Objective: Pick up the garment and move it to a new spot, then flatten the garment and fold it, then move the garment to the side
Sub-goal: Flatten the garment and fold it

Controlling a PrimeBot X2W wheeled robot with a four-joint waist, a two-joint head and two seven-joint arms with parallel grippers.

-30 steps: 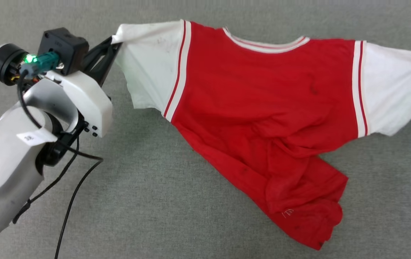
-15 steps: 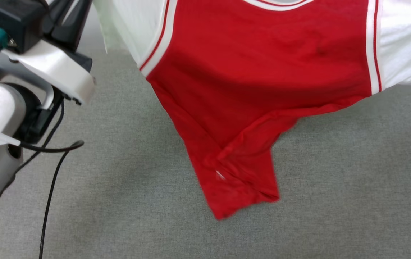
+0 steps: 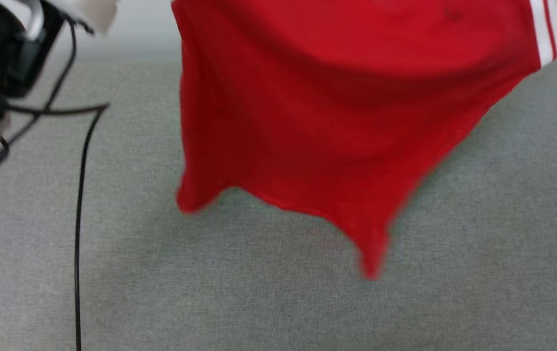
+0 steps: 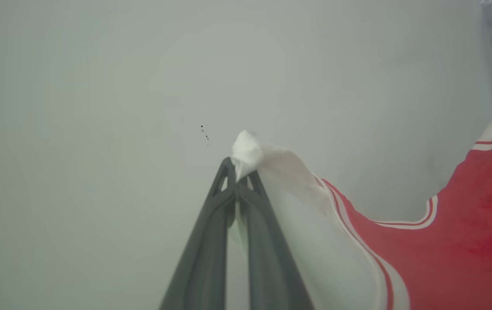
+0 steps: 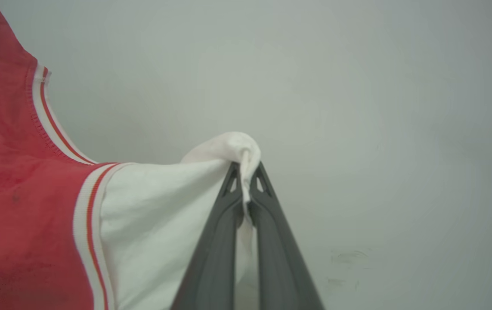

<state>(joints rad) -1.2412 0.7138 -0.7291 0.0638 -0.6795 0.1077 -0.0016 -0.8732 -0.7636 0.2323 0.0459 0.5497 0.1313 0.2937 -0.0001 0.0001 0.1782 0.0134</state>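
Item: garment [image 3: 336,122], red with white sleeves. We hold it by both sleeve tips, with left gripper [image 4: 237,176] and right gripper [image 5: 246,172] each pinched tight on one. A second ago it trailed on the grey surface [image 3: 259,302]; now the hem dangles above it. We judge the lift done and the relocation pending.

The head camera looks steeply down at the desk [image 3: 259,302], close to the shirt [image 3: 336,122]. Wrist cameras sight along the left gripper [image 4: 238,170] and right gripper [image 5: 246,170] toward a pale backdrop [image 4: 78,86]. All three share the shirt.
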